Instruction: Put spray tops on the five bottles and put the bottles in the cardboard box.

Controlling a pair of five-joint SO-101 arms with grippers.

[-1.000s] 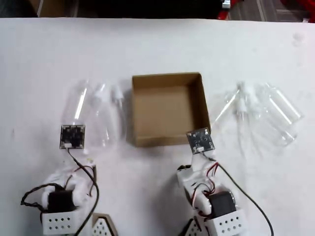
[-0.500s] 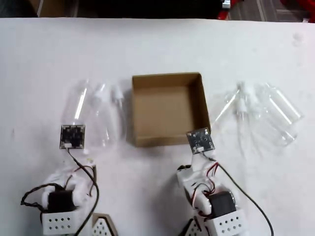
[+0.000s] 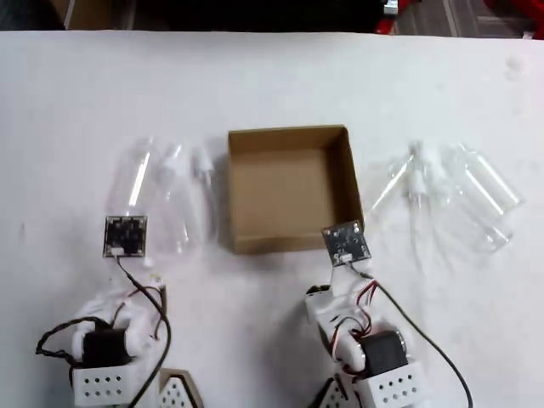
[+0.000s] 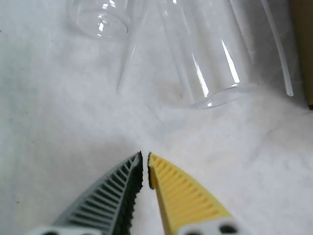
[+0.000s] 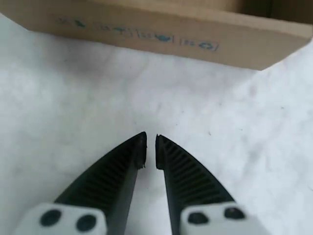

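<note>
Nothing has moved over the last second; both arms sit as they were. My left jaws are pinched almost together, a sliver between the tips, gripping nothing, over bare desk (image 3: 272, 76) left of the cardboard box (image 3: 289, 134). The end of a clear bottle (image 4: 210, 58) lies just beyond their tips, apart from them. My right jaws are equally narrow and empty, pointing at the box's near wall, close but not touching. More bottles (image 3: 486, 197) and a white spray top (image 3: 418, 170) lie right of the box.
</note>
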